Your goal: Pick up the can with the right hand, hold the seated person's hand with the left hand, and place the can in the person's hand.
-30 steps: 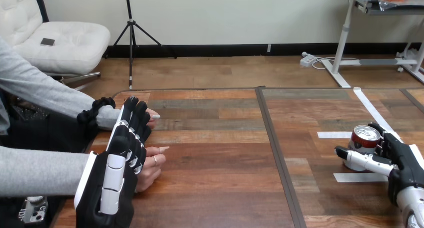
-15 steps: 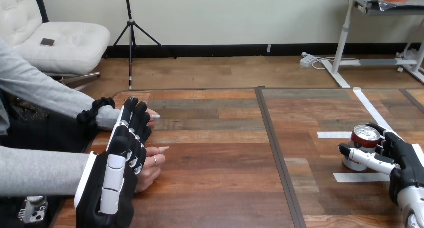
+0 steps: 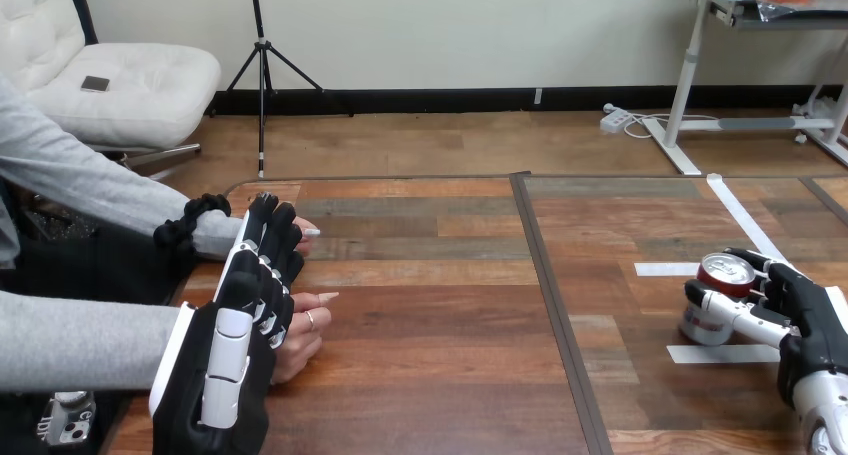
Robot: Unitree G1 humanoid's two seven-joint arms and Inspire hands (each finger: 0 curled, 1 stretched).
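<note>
The can (image 3: 704, 321) sits at 3 o'clock on the table (image 3: 430, 325); right hand (image 3: 805, 310), fingers apparently curled round it, should lift straight up, level. Left hand (image 3: 235, 345), fingers straight, beside the person's hand (image 3: 300, 340) at 9 o'clock.

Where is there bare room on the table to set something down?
The wide middle of the table is bare, from the person's hands to the dark seam, and on to the can. Crowded: the left edge, with the left hand beside the person's hands; the right edge, where the right hand wraps the can between tape strips.
</note>
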